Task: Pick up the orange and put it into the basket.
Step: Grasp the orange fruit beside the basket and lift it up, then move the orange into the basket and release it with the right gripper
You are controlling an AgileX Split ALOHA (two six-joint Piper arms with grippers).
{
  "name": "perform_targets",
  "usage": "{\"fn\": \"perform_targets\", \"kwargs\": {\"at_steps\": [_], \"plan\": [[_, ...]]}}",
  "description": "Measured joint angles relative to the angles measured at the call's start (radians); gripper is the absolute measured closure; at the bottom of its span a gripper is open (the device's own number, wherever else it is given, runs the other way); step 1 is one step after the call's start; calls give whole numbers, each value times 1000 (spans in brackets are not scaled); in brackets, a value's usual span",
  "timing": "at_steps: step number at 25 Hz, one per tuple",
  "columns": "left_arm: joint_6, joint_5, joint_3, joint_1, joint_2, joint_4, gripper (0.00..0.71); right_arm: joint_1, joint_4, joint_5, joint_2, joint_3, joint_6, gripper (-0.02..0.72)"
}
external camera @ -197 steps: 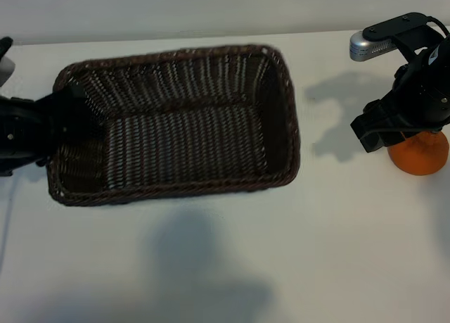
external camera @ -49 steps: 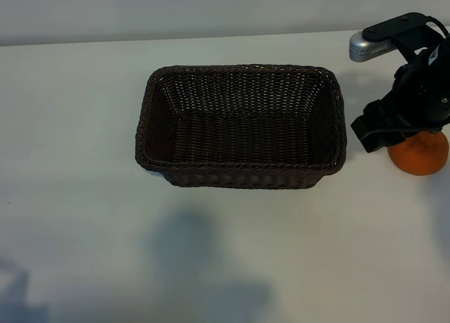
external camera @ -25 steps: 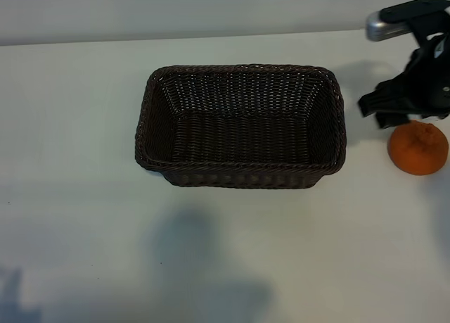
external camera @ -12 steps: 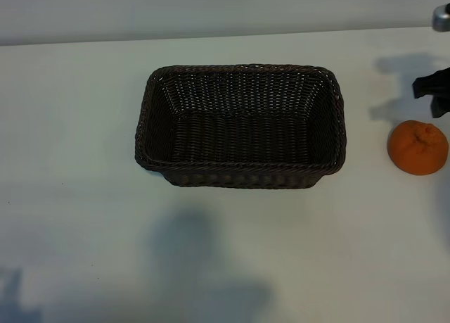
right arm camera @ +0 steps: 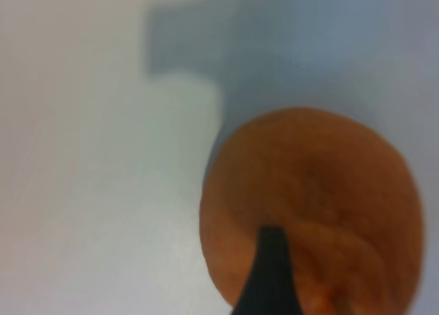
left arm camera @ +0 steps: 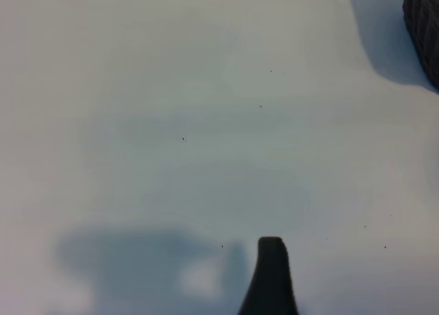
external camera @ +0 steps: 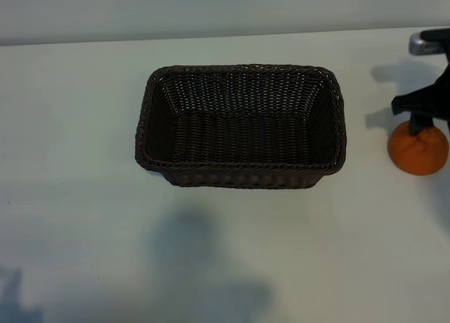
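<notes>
The orange [external camera: 418,150] rests on the white table at the far right, about a hand's width to the right of the basket [external camera: 144,119]. The dark brown wicker basket stands mid-table with nothing in it. My right gripper [external camera: 424,117] hangs open over the orange's far top side, at the picture's right edge. In the right wrist view the orange [right arm camera: 312,212] fills the near field, with one dark finger [right arm camera: 271,270] in front of it. My left gripper is open over bare table: one finger [left arm camera: 271,277] shows, and a corner of the basket [left arm camera: 423,23] lies farther off.
The white table [external camera: 77,217] stretches bare to the left of and in front of the basket. A pale wall edge runs along the back. Soft shadows lie on the table near the front.
Over the last second my right gripper drew off past the right edge and has come back over the orange. The orange has not moved, but the basket shifted to the right earlier.
</notes>
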Motion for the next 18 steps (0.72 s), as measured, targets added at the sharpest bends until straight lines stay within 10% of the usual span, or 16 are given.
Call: {"fn": "perform_targets", "kwargs": {"at_steps": [5,11,18], "plan": [[0,0,0,0,0,0,115,-1,5,-5,56,-2,-5,204],[0,0,0,0,0,0,116,-1,7,7,57,-10,-5,606],[0,0,0,0,0,0,116,-1,11,91,28,-43,-7,610]]}}
